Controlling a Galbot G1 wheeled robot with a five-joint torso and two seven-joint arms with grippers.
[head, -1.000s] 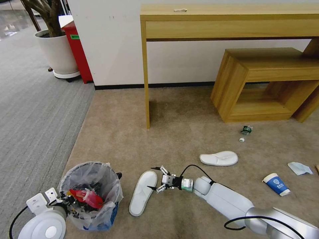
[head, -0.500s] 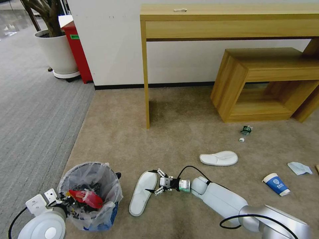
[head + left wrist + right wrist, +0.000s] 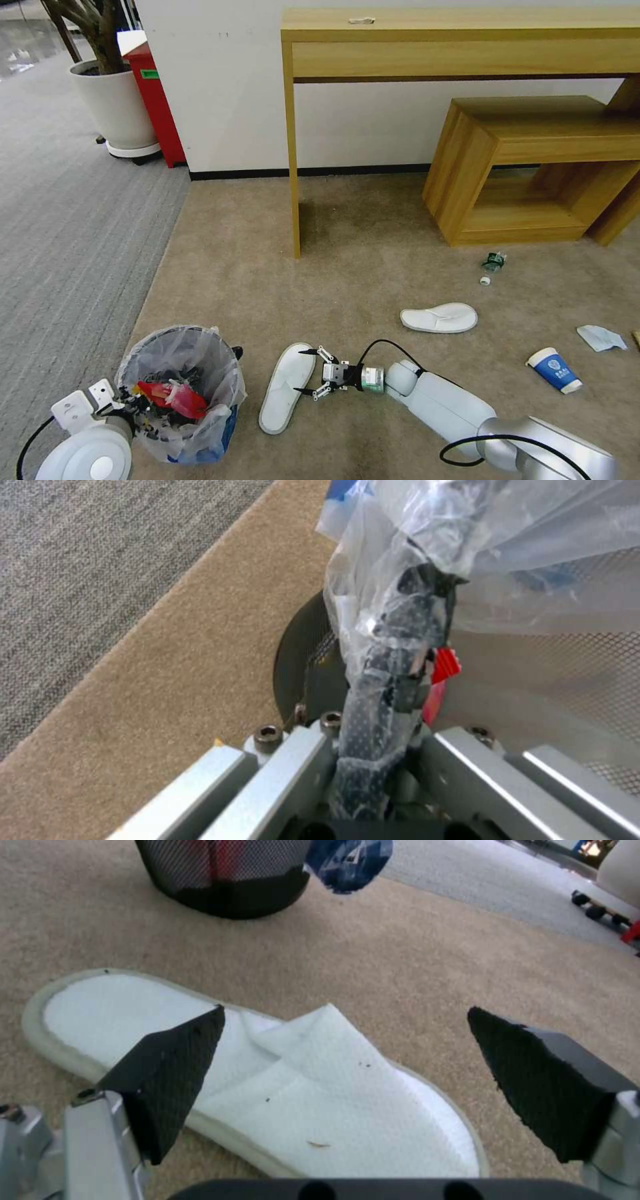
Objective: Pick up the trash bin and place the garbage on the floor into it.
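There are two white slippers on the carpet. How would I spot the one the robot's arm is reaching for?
Start at the trash bin at the near left, clamped by the left gripper. The slipper beside it lies lengthwise, with the open right gripper at its edge. The other slipper lies crosswise, farther off, nearer the low wooden shelf.

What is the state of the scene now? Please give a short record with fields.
left gripper: shut on the trash bin, pinching its rim and bag
right gripper: open, low beside the near slipper, jaws spread wide
near slipper: flat on the floor, beside the bin
far slipper: lying farther off
blue-white cup: on its side
bin contents: red wrappers
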